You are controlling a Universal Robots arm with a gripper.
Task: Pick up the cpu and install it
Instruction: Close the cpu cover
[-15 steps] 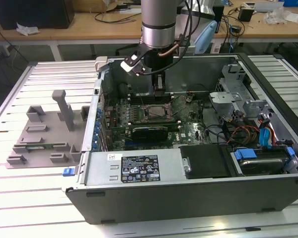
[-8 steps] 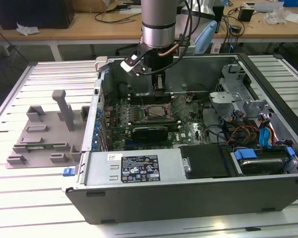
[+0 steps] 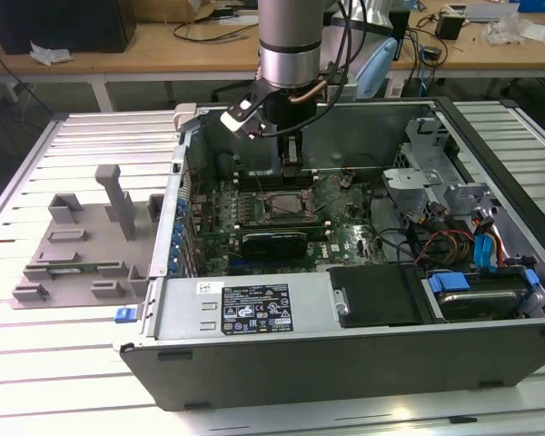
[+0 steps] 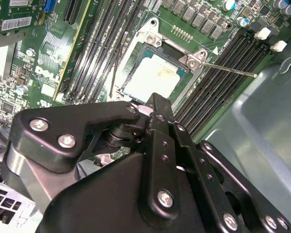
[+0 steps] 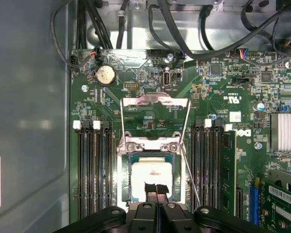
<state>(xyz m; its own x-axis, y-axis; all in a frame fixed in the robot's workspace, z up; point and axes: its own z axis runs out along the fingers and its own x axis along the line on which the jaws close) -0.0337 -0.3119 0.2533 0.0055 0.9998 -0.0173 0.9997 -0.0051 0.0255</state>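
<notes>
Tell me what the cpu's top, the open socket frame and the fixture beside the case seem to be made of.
The cpu: a pale silver metal top with a soft sheen and a faint stain in both wrist views. The socket frame: bright bare metal, probably steel, judging by its glinting edges. The fixture: uniform dull grey with no shine, so likely plastic.

Socket (image 5: 150, 145) uncovered – plate (image 5: 155, 103) raised at one edge, lever (image 5: 190, 177) alongside, hand (image 5: 155, 190) overhead
</notes>
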